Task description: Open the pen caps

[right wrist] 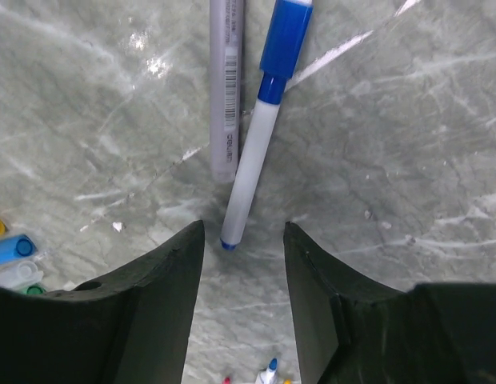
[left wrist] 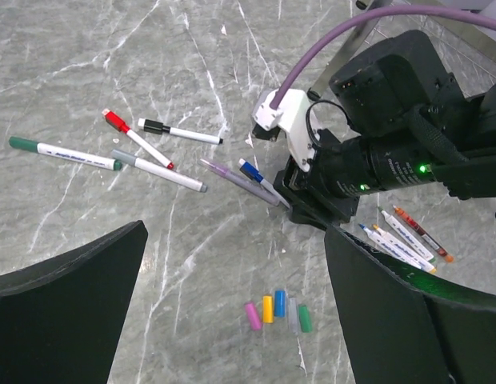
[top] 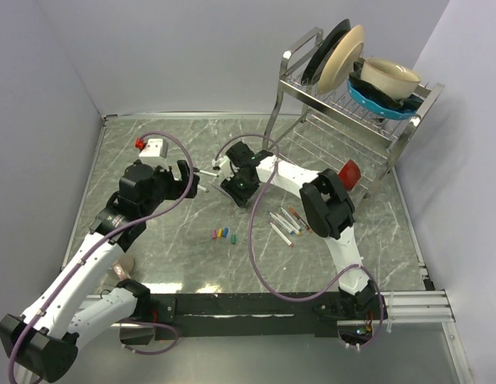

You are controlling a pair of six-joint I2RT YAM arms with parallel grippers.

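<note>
Two-arm table scene, cap removal partly complete. Five loose plastic pen caps (left wrist: 278, 310) (pink, orange, blue, pale grey, green) lie in a short row on the grey marbled tabletop (left wrist: 88, 48). A small cluster of white-barrelled uncapped markers (top: 286, 224) lies to their right, beside the right arm. Six markers are still capped: a green-capped marker (left wrist: 64, 152), a red-capped marker (left wrist: 136, 136), a black-capped marker (left wrist: 180, 132), a grey marker (left wrist: 160, 170), a lilac marker (left wrist: 236, 180) and a blue-capped marker (right wrist: 252, 152). The task thus appears roughly half done. The right gripper (right wrist: 242, 232) is low over the table, its jaws apart and straddling the rear end of the blue-capped marker, with a gap on either side (no grip shown). The left gripper (left wrist: 236, 240) hangs spread wide and empty, facing it. The uncapped markers are about five in number. The blue cap (right wrist: 286, 40) is cut off by the top edge of the right wrist view. In the left wrist view the right gripper's own body hides its fingertips. The steel dish rack (top: 336, 132) at the back takes no part.
</note>
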